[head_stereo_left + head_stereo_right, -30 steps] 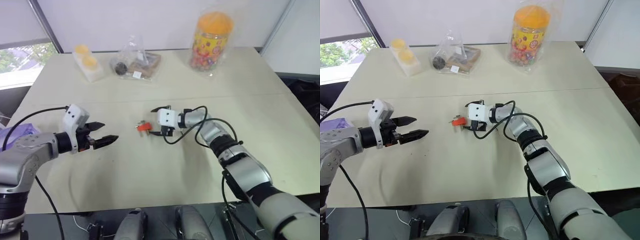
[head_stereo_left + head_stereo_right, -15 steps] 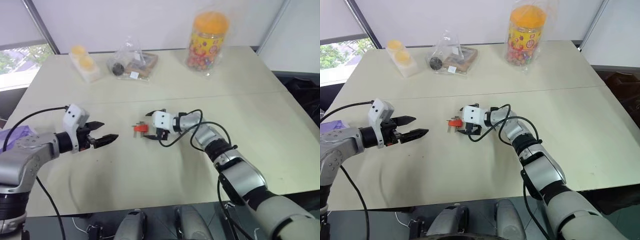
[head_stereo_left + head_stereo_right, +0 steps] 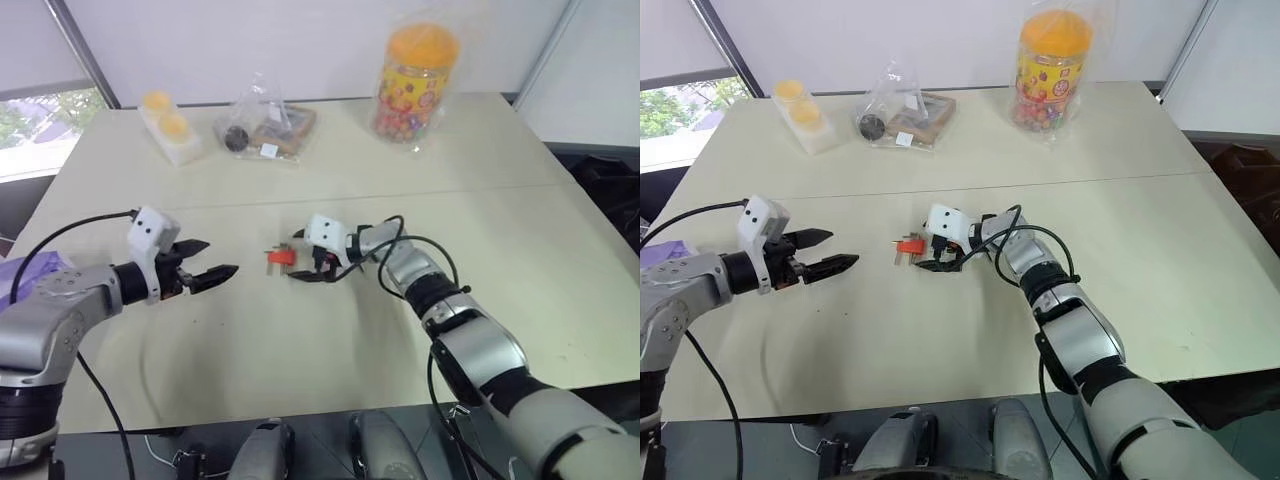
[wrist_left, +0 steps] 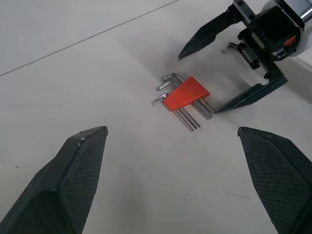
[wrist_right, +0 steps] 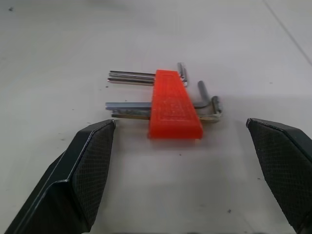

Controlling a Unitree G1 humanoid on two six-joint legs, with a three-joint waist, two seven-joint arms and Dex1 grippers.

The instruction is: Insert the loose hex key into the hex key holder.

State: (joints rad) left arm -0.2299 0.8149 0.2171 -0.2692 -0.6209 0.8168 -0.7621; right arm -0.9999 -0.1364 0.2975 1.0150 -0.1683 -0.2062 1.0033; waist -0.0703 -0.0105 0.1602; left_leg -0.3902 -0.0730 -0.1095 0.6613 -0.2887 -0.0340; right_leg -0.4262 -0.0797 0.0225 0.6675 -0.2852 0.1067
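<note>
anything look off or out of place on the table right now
Nothing stands out. The red hex key holder lies flat on the table with its keys slotted in, between the open fingers of the right tool. The left tool hovers open to one side. The bags and candy jar stand upright.

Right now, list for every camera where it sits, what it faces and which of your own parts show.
Head stereo pair: on the head, looking down over the table; both arms show, left claw and right claw.
Left wrist: looks along its open fingers at the hex key holder, right claw beyond.
Right wrist: open fingers flank the holder.
All views share the holder.
</note>
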